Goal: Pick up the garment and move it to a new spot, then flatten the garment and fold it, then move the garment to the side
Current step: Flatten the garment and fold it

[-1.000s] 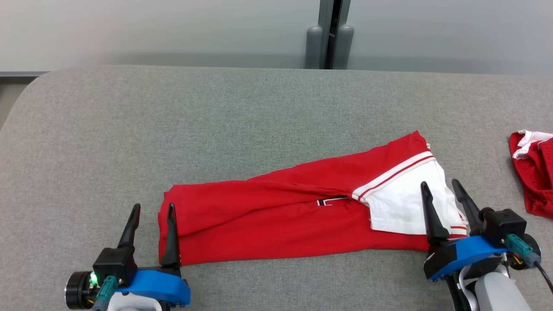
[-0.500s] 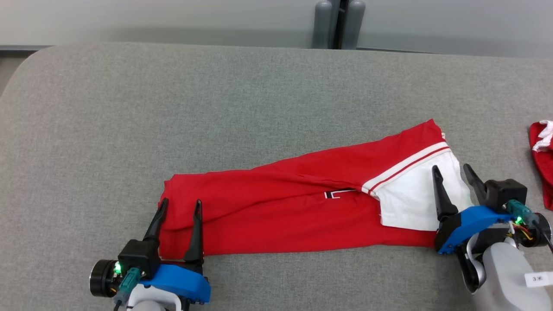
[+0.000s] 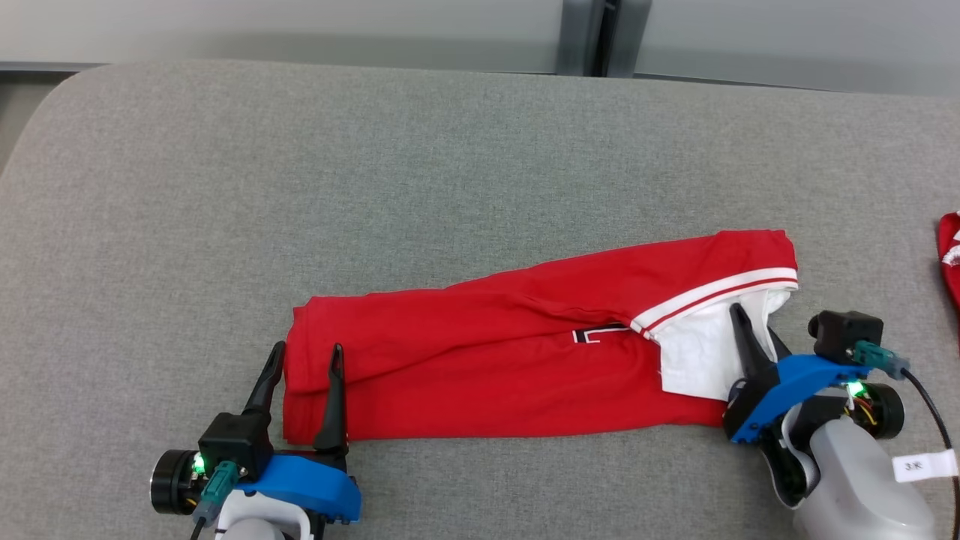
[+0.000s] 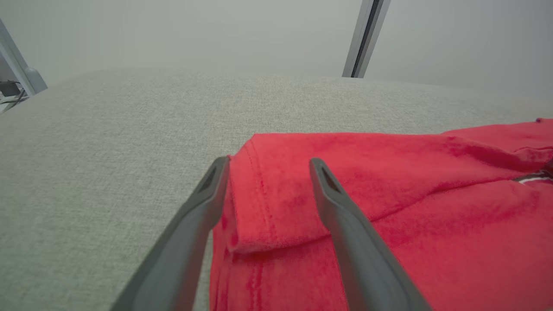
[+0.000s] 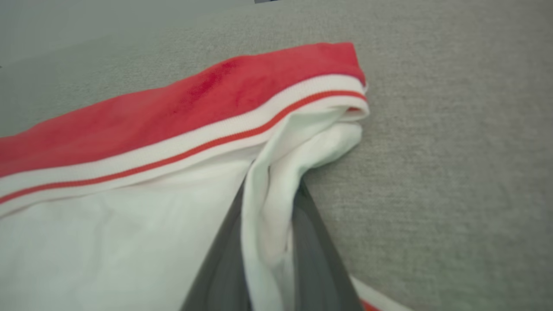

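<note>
Garment (image 3: pixel 487 375) soft, light, limp; likely to sag. Pinched at 3 o'clock fold by right gripper (image 5: pixel 272 194); best gripped at 9 o'clock hem by spread left gripper (image 3: pixel 307 348).

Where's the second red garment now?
The second red garment lies at the head view's far right edge, on the grey table, beyond the right pincer.

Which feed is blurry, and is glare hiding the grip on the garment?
Right wrist view: soft and blurred, yet the white fold of the garment reads pinched in the right gripper. Left wrist view: blurred on the left gripper, background wall hazy. Head view: even light, faint shadows, no glare.
</note>
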